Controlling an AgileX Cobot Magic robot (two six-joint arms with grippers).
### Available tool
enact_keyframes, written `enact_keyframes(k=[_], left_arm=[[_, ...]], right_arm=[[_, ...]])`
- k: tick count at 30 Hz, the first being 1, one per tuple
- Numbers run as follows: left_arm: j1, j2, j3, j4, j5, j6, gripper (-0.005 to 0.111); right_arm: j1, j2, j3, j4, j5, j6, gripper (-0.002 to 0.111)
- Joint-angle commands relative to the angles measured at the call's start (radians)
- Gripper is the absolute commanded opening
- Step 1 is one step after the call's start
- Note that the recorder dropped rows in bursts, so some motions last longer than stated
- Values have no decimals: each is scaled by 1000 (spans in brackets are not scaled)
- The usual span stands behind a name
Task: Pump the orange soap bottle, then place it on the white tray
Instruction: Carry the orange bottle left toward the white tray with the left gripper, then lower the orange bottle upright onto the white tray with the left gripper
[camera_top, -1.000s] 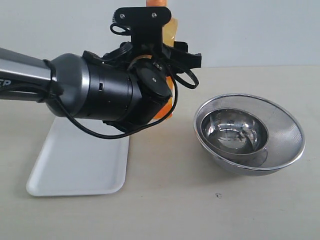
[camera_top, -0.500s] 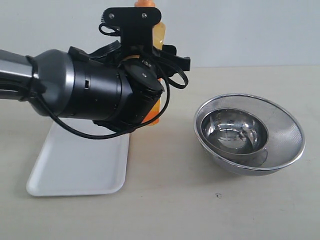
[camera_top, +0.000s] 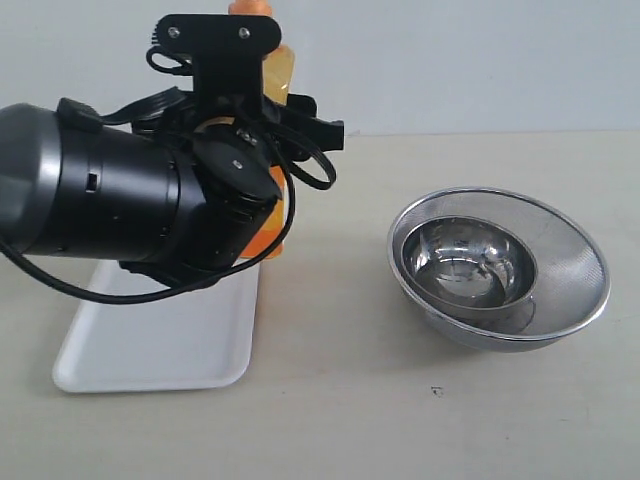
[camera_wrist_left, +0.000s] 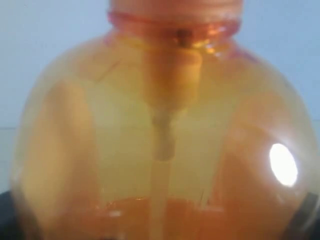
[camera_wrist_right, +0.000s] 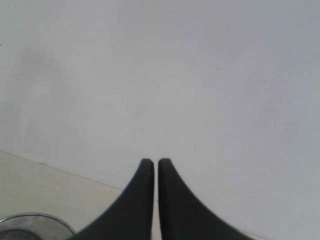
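Two tools: left tool (camera_top: 265, 130) clamps orange soap bottle (camera_wrist_left: 160, 150); right tool (camera_wrist_right: 156, 170) closed, empty.

orange soap bottle (camera_wrist_left: 160, 125): translucent amber, deeper orange at base. white tray (camera_top: 150, 345): plain white. arm (camera_top: 110, 215): black. mesh bowl (camera_top: 572, 250): silver, fine weave.

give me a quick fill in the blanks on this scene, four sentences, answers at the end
1. The bottle held by the left arm is ___ in colour.
2. The flat tray below that arm is ___.
3. The smaller steel bowl sits ___ the larger bowl.
4. The right gripper holds nothing and is ___.

Missing words: orange; white; inside; shut
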Motion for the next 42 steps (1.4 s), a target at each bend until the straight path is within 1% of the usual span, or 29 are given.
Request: enact_keyframes(k=[1, 10, 14, 19, 21, 22, 25, 27, 28, 29, 30, 33, 34, 37, 38, 41, 42], left_arm=[[-2, -60, 34, 59, -80, -5, 5], [1, -112, 124, 71, -80, -5, 5], [20, -145, 164, 70, -75, -5, 5], [65, -207, 227, 155, 38, -34, 5], [79, -230, 253, 197, 56, -51, 5], [90, -244, 266, 227, 69, -51, 5], [129, -290, 297, 278, 163, -51, 5], [168, -326, 331, 319, 235, -51, 5], [201, -351, 356, 426, 323, -51, 5], [213, -360, 364, 463, 358, -53, 5], [243, -380, 369, 518, 436, -53, 5], [279, -406, 371, 588, 527, -55, 5], [300, -416, 371, 632, 580, -67, 5], [346, -442, 373, 663, 624, -97, 5], [362, -448, 373, 701, 639, -126, 5], [405, -453, 373, 770, 633, -276, 5], [418, -453, 373, 857, 629, -361, 5]], right_arm=[[1, -6, 6, -8, 0, 2, 0], [1, -6, 6, -8, 0, 2, 0], [1, -6, 6, -8, 0, 2, 0], [1, -6, 6, -8, -8, 2, 0], [1, -6, 6, -8, -8, 2, 0], [1, -6, 6, -8, -8, 2, 0], [1, -6, 6, -8, -8, 2, 0], [1, -6, 6, -8, -8, 2, 0], [1, -6, 6, -8, -8, 2, 0], [1, -6, 6, -8, -8, 2, 0], [1, -6, 6, -8, -8, 2, 0], [1, -6, 6, -8, -8, 2, 0], [1, -6, 6, -8, -8, 2, 0], [1, -6, 6, -8, -8, 2, 0], [1, -6, 6, -8, -8, 2, 0], [1, -6, 6, -8, -8, 2, 0], [1, -6, 6, -8, -8, 2, 0]])
